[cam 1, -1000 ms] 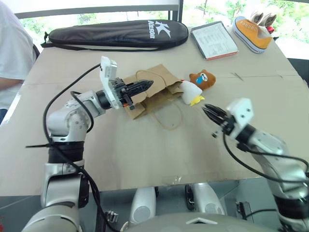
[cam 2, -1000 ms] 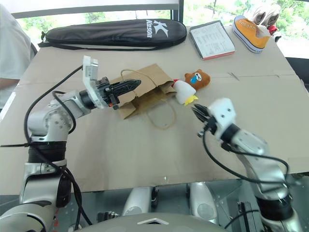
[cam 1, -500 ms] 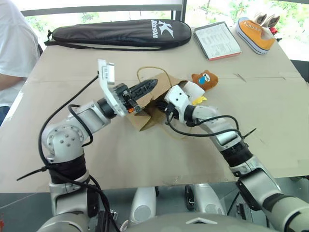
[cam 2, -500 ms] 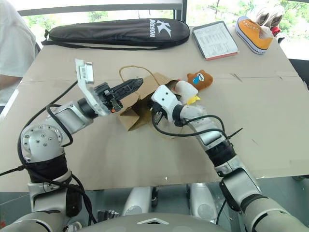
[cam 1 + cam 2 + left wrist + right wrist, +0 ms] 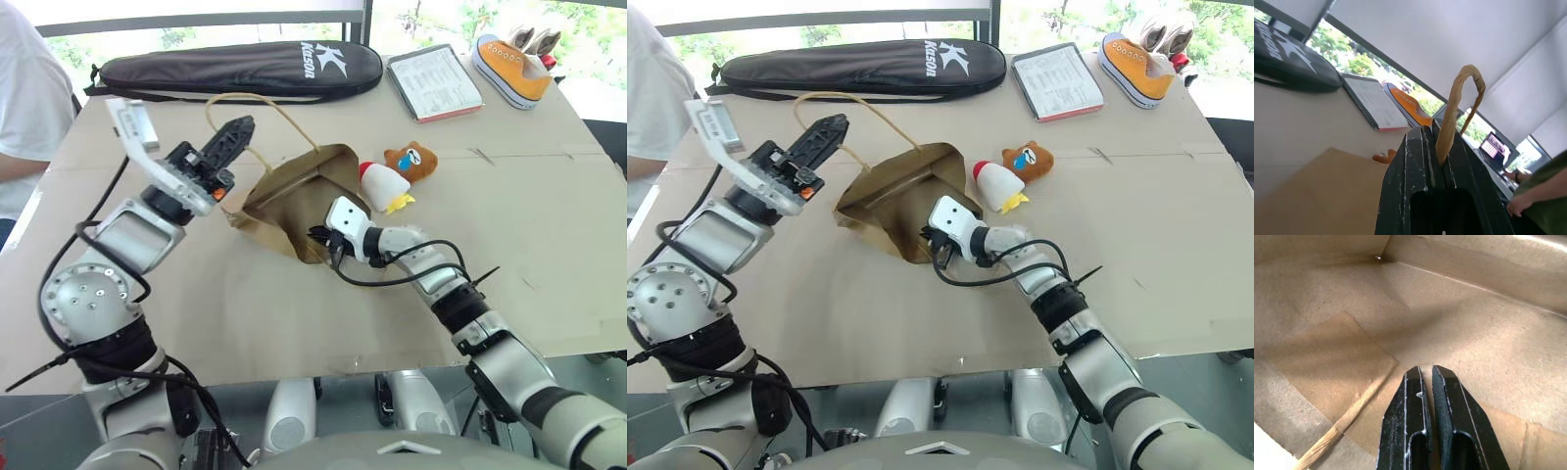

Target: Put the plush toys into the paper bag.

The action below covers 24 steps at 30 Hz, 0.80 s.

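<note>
The left end effector [image 5: 227, 135] now holds the handle [image 5: 257, 100] higher, so the paper bag [image 5: 294, 196] stands open. The right end effector [image 5: 321, 238] now reaches inside its mouth.

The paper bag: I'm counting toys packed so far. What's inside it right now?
Inside the paper bag: the shut right gripper over bare paper and a handle. No toy in the visible part; both lie outside.

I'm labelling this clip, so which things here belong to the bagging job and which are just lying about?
Part of the job:
brown kraft paper bag
thin tan loop handle, pinched in the left gripper
brown-orange plush bear
white oblong plush toy with red end
right gripper, shut, at the bag's mouth

Just lying about:
long black racket case
orange-and-white sneaker
grey tablet
</note>
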{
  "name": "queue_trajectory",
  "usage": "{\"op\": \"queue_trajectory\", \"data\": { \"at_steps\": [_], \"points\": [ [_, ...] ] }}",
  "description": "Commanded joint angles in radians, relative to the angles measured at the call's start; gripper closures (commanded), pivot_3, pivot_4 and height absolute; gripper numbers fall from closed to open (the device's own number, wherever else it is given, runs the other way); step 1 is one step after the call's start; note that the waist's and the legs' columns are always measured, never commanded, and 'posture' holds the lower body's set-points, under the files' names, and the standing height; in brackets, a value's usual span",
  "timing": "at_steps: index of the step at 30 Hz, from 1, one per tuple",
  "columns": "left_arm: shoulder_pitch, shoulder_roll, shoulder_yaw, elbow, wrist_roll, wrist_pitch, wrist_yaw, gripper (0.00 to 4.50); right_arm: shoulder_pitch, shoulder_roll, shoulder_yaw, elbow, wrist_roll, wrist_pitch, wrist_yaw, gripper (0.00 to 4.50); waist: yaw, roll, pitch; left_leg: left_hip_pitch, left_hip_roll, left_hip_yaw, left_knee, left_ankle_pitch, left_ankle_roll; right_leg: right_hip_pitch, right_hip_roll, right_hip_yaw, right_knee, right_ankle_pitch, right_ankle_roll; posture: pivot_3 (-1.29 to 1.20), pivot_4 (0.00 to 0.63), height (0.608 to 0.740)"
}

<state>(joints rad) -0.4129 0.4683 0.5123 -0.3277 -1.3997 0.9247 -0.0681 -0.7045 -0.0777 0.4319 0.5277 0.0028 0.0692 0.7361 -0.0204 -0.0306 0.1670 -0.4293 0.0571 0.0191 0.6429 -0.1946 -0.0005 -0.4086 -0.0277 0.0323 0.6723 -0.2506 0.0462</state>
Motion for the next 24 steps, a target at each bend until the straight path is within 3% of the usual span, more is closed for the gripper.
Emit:
{"op": "queue_trajectory", "data": {
  "at_steps": [1,13,18,21,24],
  "points": [
    [0.023,0.033,0.021,-0.071,-0.039,-0.039,0.024,4.50,-0.042,0.013,-0.005,0.067,-0.025,-0.061,0.026,4.41,0.001,0.000,0.000,0.000,0.000,0.000,0.000,0.000,0.000,0.000,0.000,0.000,0.000,0.000,0.000,0.00,0.150,0.740],
    [0.093,0.054,-0.003,-0.132,0.077,-0.158,0.105,4.50,-0.184,0.074,-0.072,0.051,0.026,-0.213,0.147,4.41,0.004,0.000,0.001,-0.001,0.000,0.000,0.000,0.000,0.000,-0.001,0.000,0.000,0.000,0.000,0.000,0.00,0.150,0.740],
    [0.106,0.059,-0.015,-0.127,0.130,-0.186,0.099,4.50,-0.188,0.048,-0.139,-0.119,0.129,-0.044,0.204,4.41,0.008,0.000,0.001,-0.002,0.000,0.000,-0.001,0.000,0.000,-0.001,-0.001,-0.001,-0.001,0.000,0.000,0.00,0.150,0.740],
    [0.115,0.055,-0.024,-0.130,0.143,-0.195,0.092,4.50,-0.166,0.001,-0.176,-0.267,0.168,0.046,0.200,3.26,0.009,0.000,0.001,-0.002,0.000,0.000,-0.001,0.000,0.000,-0.001,-0.002,-0.001,-0.001,0.000,0.000,0.00,0.150,0.740],
    [0.122,0.054,-0.036,-0.123,0.160,-0.203,0.074,4.50,-0.140,-0.041,-0.232,-0.443,0.220,0.165,0.150,1.83,0.010,0.000,0.001,-0.002,-0.001,0.000,-0.001,0.000,0.000,-0.001,-0.002,-0.001,-0.001,0.000,0.000,0.00,0.150,0.740]
  ]
}}
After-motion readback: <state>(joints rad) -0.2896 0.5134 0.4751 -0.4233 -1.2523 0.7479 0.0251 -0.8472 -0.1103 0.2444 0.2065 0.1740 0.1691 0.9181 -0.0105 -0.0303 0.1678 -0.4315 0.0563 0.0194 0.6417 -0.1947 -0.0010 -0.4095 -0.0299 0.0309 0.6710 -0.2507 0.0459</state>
